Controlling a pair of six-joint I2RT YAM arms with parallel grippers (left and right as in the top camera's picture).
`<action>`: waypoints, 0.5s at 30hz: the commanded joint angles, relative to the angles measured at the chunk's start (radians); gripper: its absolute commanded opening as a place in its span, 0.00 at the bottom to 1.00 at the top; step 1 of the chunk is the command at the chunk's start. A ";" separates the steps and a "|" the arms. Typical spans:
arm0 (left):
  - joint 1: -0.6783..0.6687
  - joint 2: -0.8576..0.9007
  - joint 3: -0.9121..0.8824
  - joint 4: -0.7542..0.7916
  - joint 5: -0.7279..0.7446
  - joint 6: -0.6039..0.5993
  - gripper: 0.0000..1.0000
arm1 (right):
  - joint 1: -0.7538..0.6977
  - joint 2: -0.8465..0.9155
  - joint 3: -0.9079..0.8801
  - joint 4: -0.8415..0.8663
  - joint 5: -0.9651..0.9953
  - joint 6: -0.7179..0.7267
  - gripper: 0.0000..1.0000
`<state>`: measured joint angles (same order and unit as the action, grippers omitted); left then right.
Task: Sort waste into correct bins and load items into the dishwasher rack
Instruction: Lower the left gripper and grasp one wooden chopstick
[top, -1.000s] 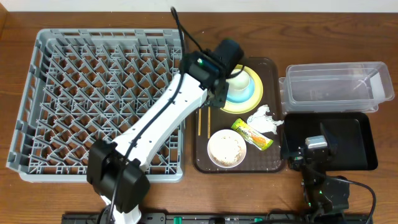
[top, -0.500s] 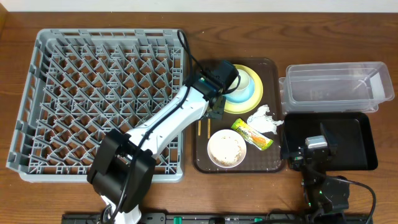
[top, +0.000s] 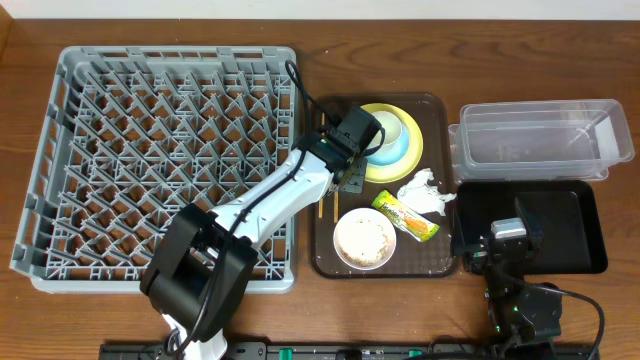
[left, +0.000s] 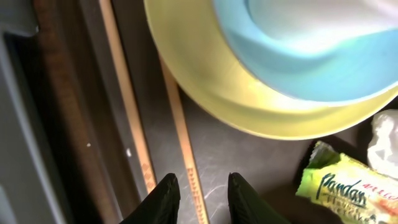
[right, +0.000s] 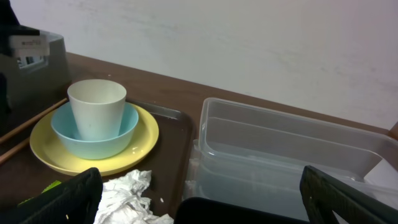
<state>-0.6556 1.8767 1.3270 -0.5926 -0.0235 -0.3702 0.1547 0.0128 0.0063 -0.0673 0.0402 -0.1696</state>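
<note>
Two thin wooden chopsticks (top: 321, 205) lie along the left side of the brown serving tray (top: 330, 262). My left gripper (top: 344, 184) hangs low over them. In the left wrist view one chopstick (left: 184, 149) runs between the two black fingertips (left: 165, 198) with a gap on each side; the jaws are narrow but open. The other chopstick (left: 124, 93) lies outside them to the left. The yellow plate (top: 412, 158) holds the light blue bowl (top: 400, 150) and the white cup (top: 387, 128). My right gripper (right: 202, 202) rests open over the black tray (top: 575, 235).
The grey dishwasher rack (top: 160, 150) fills the left half of the table. A white bowl with rice scraps (top: 364, 238), the green-and-yellow wrapper (top: 405, 215) and the crumpled napkin (top: 425, 192) lie on the serving tray. The clear tub (top: 540, 140) stands behind the black tray.
My left gripper has moved from above the cup and plate down to the chopsticks at the tray's left side, and its jaws have narrowed. The right arm has not moved.
</note>
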 joint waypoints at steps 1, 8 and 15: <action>0.003 0.018 -0.008 0.015 0.013 -0.010 0.30 | 0.000 -0.003 -0.001 -0.004 0.000 -0.003 0.99; 0.003 0.048 -0.008 0.045 0.012 -0.009 0.29 | 0.000 -0.003 -0.001 -0.004 0.000 -0.003 0.99; 0.004 0.119 -0.008 0.056 0.011 -0.009 0.29 | 0.000 -0.003 -0.001 -0.004 0.000 -0.003 0.99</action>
<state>-0.6556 1.9621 1.3262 -0.5400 -0.0128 -0.3702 0.1547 0.0128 0.0063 -0.0673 0.0402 -0.1696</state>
